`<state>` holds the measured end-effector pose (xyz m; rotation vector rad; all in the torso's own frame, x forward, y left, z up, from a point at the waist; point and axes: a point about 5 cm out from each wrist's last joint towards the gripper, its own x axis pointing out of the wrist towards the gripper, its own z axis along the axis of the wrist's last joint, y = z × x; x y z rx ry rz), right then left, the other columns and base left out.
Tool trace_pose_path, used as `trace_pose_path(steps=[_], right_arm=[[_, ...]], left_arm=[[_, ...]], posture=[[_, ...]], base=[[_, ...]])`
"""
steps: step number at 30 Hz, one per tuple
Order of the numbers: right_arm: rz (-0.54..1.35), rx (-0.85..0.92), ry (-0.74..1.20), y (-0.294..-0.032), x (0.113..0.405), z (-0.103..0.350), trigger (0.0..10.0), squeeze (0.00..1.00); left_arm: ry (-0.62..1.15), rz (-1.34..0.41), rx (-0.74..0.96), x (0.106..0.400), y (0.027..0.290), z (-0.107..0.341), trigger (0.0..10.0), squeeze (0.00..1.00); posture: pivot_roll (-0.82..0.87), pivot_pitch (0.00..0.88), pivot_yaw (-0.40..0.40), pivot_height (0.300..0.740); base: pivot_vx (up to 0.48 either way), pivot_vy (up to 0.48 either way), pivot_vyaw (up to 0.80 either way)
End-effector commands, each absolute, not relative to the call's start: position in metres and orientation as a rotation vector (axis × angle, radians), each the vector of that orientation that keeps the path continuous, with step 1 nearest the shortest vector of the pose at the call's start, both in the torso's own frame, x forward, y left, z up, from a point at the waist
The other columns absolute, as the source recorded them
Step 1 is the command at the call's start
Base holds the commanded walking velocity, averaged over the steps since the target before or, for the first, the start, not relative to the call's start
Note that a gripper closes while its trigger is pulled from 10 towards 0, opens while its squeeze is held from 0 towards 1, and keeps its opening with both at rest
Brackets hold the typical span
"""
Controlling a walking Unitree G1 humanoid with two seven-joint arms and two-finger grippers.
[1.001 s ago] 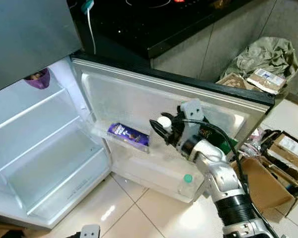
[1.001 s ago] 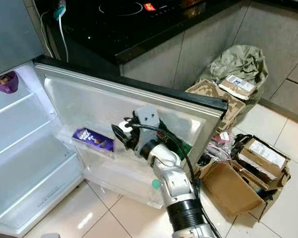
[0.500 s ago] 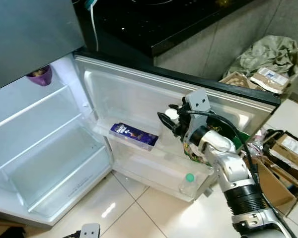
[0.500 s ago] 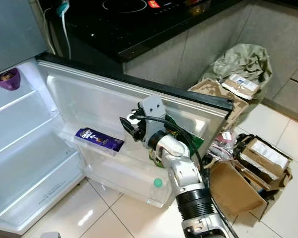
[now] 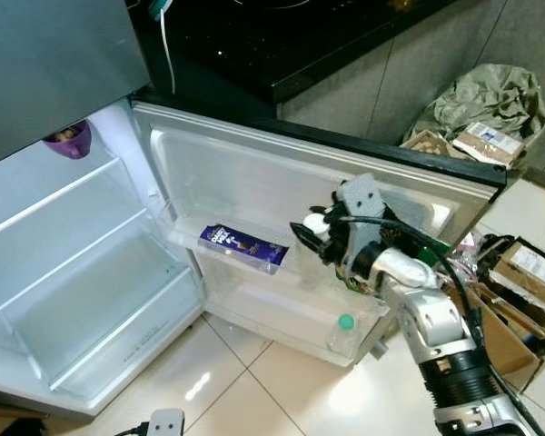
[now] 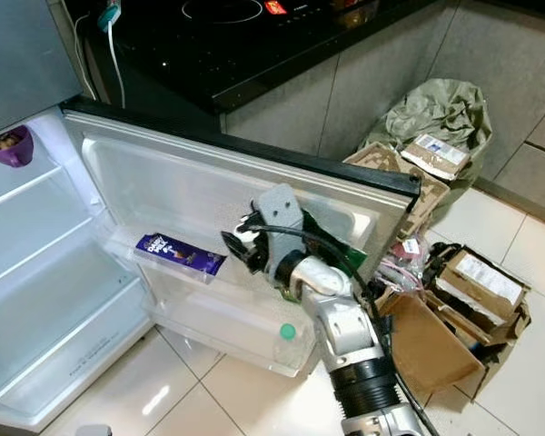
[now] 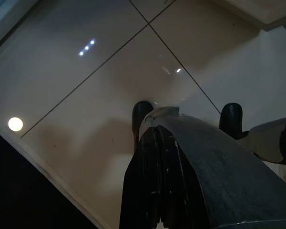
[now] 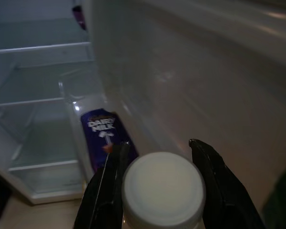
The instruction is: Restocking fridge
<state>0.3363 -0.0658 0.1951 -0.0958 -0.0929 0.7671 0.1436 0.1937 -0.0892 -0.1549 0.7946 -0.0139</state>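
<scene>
The fridge door (image 5: 254,173) stood open, and a purple chocolate bar (image 5: 242,246) already lay on its shelf, left of center. The right gripper (image 8: 159,191) squeezed a white-capped bottle (image 8: 163,188) in the middle of the frame, not yet put down. The left gripper (image 7: 155,191), fingers pressed together, hung over the floor.

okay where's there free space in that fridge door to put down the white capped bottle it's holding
The upper door shelf is bare between the purple chocolate bar and the right end effector, which holds the white-capped bottle. The lower door shelf is bare left of the green-capped bottle. The lower shelves inside the fridge look bare. Crowded beside the right arm.
</scene>
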Motion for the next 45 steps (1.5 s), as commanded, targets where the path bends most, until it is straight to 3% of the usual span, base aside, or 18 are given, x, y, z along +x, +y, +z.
trace_pose_path(steps=[1,25,30,45], right_arm=[[0.781,-0.093,-0.049,-0.062,0.333,0.181,10.0,0.00],[0.767,-0.003,-0.137,-0.028,0.336,0.194,10.0,0.00],[0.744,0.054,-0.222,-0.018,0.350,0.217,10.0,0.00],[0.774,0.136,-0.303,-0.005,0.351,0.234,10.0,0.00]], left_arm=[[0.865,-0.016,-0.167,0.125,0.190,-0.097,10.0,0.00],[0.861,-0.030,-0.168,0.115,0.189,-0.099,10.0,0.00],[0.856,-0.031,-0.166,0.112,0.192,-0.099,10.0,0.00],[0.833,-0.038,-0.173,0.113,0.189,-0.098,10.0,0.00]], posture=[[-0.08,0.253,0.010,0.740],[-0.06,0.289,0.010,0.740],[-0.05,0.309,0.007,0.740],[-0.04,0.321,0.003,0.740]], base=[[0.000,0.000,0.00],[0.000,0.000,0.00],[0.000,0.000,0.00],[0.000,0.000,0.00]])
